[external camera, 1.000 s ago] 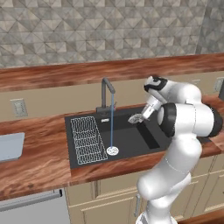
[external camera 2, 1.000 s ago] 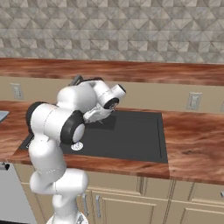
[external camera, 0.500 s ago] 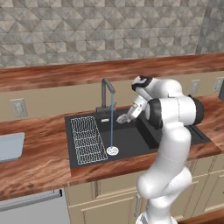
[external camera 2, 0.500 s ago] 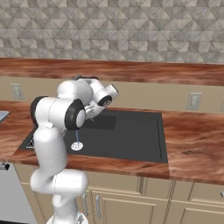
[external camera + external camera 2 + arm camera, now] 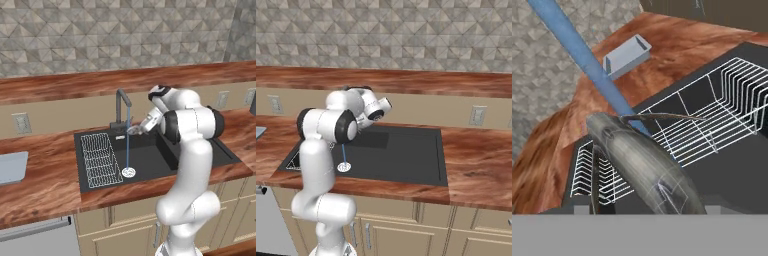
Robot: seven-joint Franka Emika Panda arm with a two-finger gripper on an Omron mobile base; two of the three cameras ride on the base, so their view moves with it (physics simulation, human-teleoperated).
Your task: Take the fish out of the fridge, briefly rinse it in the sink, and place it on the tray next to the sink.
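Observation:
The silvery-grey fish (image 5: 133,130) hangs over the black sink (image 5: 195,150), its head end touching the blue water stream (image 5: 128,145) that falls from the dark faucet (image 5: 120,106) onto the round drain (image 5: 128,172). My gripper (image 5: 141,127) is shut on the fish just right of the stream. The hand view has the mottled fish (image 5: 643,164) running up from the bottom, with the stream (image 5: 587,57) crossing behind its tip. At the far left of the counter lies the pale grey-blue tray (image 5: 10,167), also in the hand view as the tray (image 5: 627,54).
A white wire rack (image 5: 100,159) covers the sink's left part, seen below the fish as the rack (image 5: 712,117). Brown wooden counter (image 5: 45,185) surrounds the basin. A tiled wall (image 5: 100,40) rises behind. The sink's right half (image 5: 406,152) is bare.
The arm has swung left across the sink with the fish in its grip, bringing the fish from right of the faucet up to the water stream.

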